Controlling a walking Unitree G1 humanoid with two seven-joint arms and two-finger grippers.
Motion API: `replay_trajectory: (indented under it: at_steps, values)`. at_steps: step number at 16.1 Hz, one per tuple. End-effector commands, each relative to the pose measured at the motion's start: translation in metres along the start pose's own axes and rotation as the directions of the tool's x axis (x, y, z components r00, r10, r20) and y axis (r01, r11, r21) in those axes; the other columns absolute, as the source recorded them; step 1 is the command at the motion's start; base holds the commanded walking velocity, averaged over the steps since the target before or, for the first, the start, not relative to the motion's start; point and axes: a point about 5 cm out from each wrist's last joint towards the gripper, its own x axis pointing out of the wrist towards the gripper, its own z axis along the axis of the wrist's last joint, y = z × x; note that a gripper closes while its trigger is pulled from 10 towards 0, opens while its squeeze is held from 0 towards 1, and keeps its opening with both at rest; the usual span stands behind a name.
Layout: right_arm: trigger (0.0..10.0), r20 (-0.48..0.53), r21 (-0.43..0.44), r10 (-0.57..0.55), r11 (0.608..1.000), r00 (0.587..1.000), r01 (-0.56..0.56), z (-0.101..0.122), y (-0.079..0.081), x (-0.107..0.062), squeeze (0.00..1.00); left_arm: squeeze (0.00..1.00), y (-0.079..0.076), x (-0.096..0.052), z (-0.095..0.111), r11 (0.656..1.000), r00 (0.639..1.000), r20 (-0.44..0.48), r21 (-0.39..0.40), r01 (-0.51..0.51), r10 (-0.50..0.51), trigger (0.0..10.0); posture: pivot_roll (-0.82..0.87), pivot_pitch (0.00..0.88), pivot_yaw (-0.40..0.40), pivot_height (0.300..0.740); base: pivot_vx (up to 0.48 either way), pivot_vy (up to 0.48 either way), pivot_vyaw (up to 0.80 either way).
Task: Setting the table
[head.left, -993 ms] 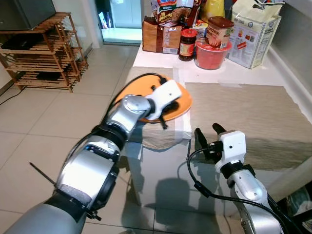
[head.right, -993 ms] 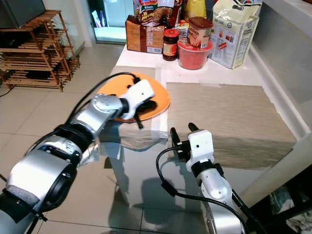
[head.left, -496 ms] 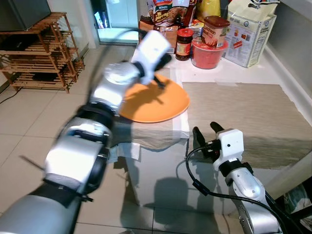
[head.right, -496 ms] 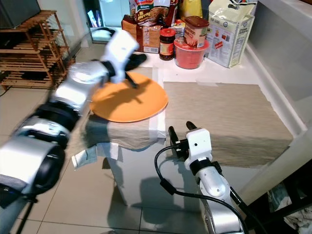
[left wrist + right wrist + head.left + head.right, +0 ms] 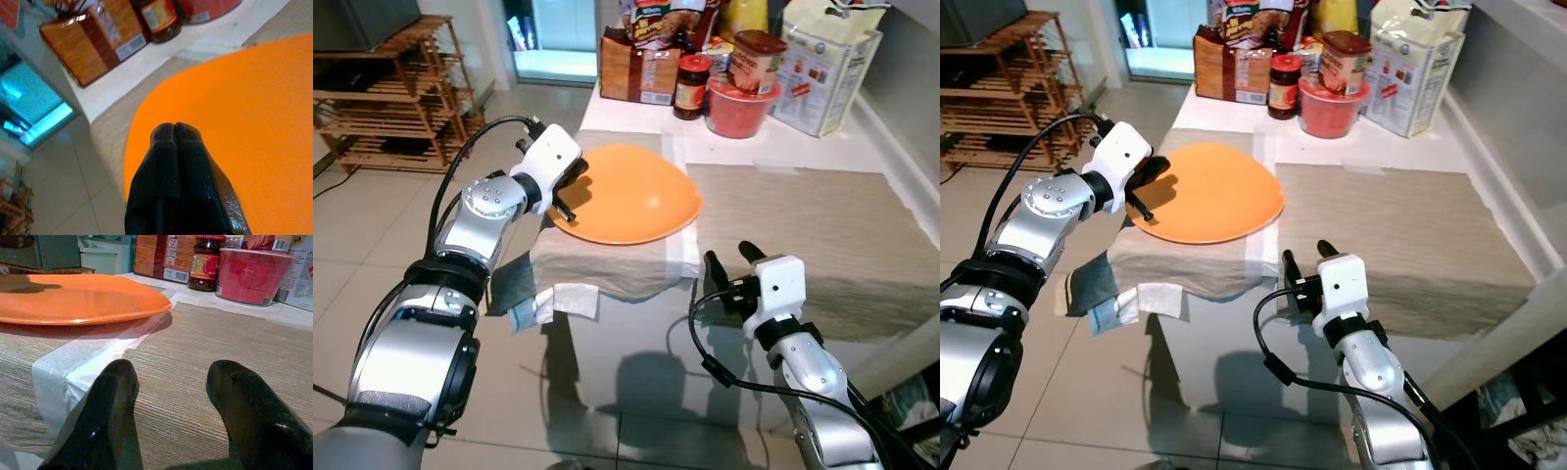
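Note:
An orange plate (image 5: 636, 201) lies on a beige placemat (image 5: 607, 266) at the table's left end, and that mat hangs over the front edge. My left gripper (image 5: 574, 186) is above the plate's left rim. The left wrist view shows its fingers (image 5: 175, 147) pressed together well above the orange surface, shut with nothing between them. My right gripper (image 5: 728, 257) stands open at the table's near edge, its fingers (image 5: 115, 396) spread over the front of a second, wider placemat (image 5: 822, 225) to the right of the plate (image 5: 78, 296).
At the back of the table stand a brown box (image 5: 636, 73), a dark jar (image 5: 692, 86), a red bowl (image 5: 739, 108) and a white bag (image 5: 827, 64). A wall runs along the table's right side. A wooden shelf (image 5: 401, 108) stands on the tiled floor at left.
My left gripper lay across the plate, swung up toward the plate's far side, and now is above its left rim. The right gripper has stayed put.

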Motion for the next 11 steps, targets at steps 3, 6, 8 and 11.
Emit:
replay_trajectory:
  at_steps: [3, 6, 8, 11]
  values:
    - [10.0, -0.032, 0.005, 0.018, 1.0, 0.999, -0.017, -0.005, 0.002, 0.0, 0.0, 0.0, 0.004, -0.004, -0.002, 0.999, 1.0, -0.005, -0.025, -0.029, 0.029, 10.0, 0.02, 0.0, 0.005, 0.74, 0.0, 0.0, 0.0]
    - [10.0, -0.036, 0.006, 0.016, 1.0, 0.999, -0.016, -0.007, 0.001, -0.001, 0.0, 0.0, 0.031, -0.025, -0.027, 0.985, 0.976, -0.135, -0.001, -0.173, 0.171, 10.0, 0.02, 0.0, 0.008, 0.74, 0.0, 0.0, 0.0]
    - [10.0, -0.041, 0.006, 0.016, 1.0, 0.999, -0.015, -0.008, 0.001, -0.003, 0.0, 0.0, 0.035, -0.031, -0.034, 0.977, 0.964, -0.165, -0.012, -0.212, 0.207, 10.0, 0.02, 0.0, 0.007, 0.74, 0.0, 0.0, 0.0]
    - [10.0, -0.044, 0.008, 0.019, 1.0, 0.999, -0.019, -0.009, 0.002, -0.004, 0.0, 0.0, 0.023, -0.031, -0.051, 0.984, 0.954, -0.243, 0.005, -0.179, 0.175, 10.0, 0.02, 0.0, 0.006, 0.74, 0.0, 0.0, 0.0]
